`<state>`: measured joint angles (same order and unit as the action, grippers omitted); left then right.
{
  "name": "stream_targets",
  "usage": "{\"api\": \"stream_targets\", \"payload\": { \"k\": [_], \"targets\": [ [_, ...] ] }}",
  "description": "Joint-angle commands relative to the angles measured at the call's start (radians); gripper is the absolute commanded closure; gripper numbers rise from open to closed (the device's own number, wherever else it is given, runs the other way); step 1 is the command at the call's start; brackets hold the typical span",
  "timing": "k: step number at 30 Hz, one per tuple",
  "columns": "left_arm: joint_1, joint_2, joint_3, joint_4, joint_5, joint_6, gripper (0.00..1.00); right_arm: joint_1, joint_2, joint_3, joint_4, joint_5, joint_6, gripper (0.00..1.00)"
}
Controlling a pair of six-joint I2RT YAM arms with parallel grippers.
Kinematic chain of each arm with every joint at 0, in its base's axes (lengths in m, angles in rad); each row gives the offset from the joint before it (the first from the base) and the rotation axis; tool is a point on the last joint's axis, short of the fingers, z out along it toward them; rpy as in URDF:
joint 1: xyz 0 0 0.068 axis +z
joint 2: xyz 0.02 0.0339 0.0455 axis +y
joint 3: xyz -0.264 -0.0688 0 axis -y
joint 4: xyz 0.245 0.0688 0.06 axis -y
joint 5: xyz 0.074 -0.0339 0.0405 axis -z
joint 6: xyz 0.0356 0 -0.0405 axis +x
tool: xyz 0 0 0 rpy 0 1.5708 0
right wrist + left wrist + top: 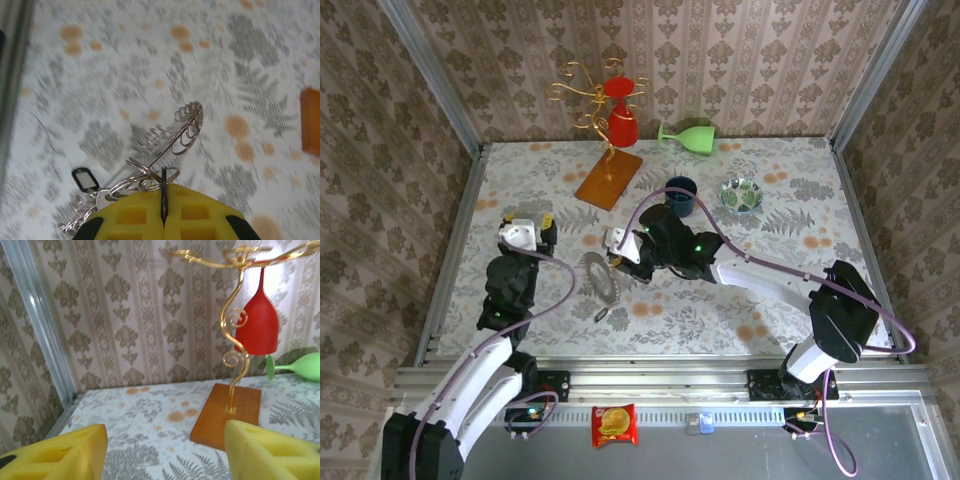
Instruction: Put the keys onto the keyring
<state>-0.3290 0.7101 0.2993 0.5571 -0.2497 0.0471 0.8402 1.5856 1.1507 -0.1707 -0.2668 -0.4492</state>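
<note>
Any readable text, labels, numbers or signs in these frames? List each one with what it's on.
Nothing legible.
Red snack packet on the near rail: there is print, too small to read.
Black-rimmed key tag hanging from the right gripper: its window looks blank, too blurred to be sure.

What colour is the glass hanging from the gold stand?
The hanging glass is red; the left wrist view shows it best.

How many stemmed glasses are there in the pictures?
2. The red glass hangs upside down from the gold rack; the green glass lies on its side near the back wall, right of the rack. Nothing suggests a hidden one.
</note>
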Motion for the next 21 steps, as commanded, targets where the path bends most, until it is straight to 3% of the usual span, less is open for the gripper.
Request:
{"api": "stream_targets", "payload": {
  "k": [1, 9, 21],
  "targets": [
    [0.014, 0.032, 0.015, -0.052, -0.010, -0.031, 0.38, -0.027, -0.007, -0.032, -0.166, 0.140, -0.108, 1.00],
    [0.022, 0.107, 0.040, -0.094, -0.017, -0.003, 0.38, -0.082, -0.015, -0.105, -0.328, 0.374, -0.256, 1.00],
    [0.051, 0.153, 0.070, -0.176, 0.005, 0.052, 0.29, -0.133, 0.004, -0.212, -0.414, 0.576, -0.360, 1.00]
  ]
}}
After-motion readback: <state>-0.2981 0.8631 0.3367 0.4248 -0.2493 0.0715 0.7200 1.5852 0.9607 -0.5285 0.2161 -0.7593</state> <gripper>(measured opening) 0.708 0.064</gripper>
